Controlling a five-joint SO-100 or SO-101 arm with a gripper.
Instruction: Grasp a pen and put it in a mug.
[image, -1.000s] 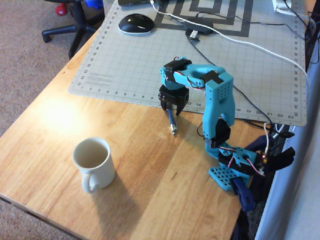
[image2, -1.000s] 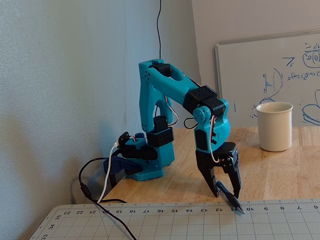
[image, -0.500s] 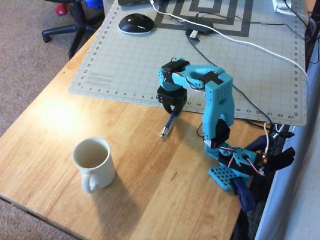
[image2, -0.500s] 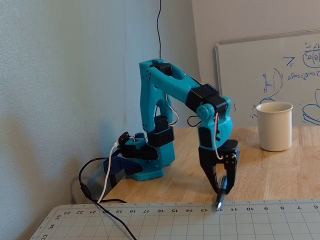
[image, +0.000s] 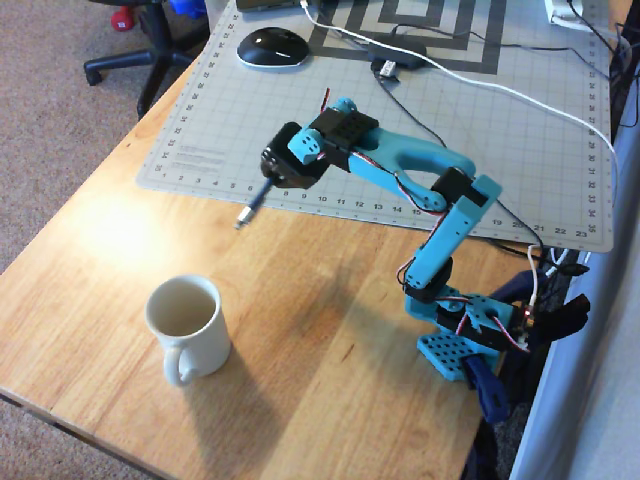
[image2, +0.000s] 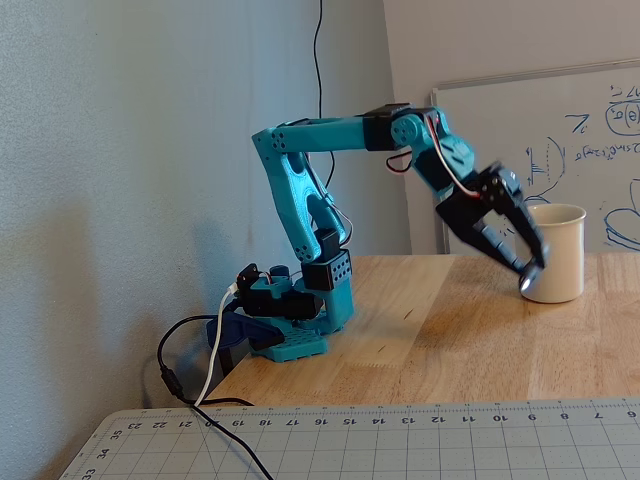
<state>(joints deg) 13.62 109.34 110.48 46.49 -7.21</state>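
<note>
Change: the pen has been lifted off the table and swung toward the mug.
Fingers: clenched on the pen.
Pen: held aloft, short of the mug.
Meaning: transport is underway.

From above you see your gripper closed on the pen, whose silvery tip points down-left over the edge of the grey cutting mat. The cream mug stands on the wooden table below it, well apart, handle toward the near edge.
</note>
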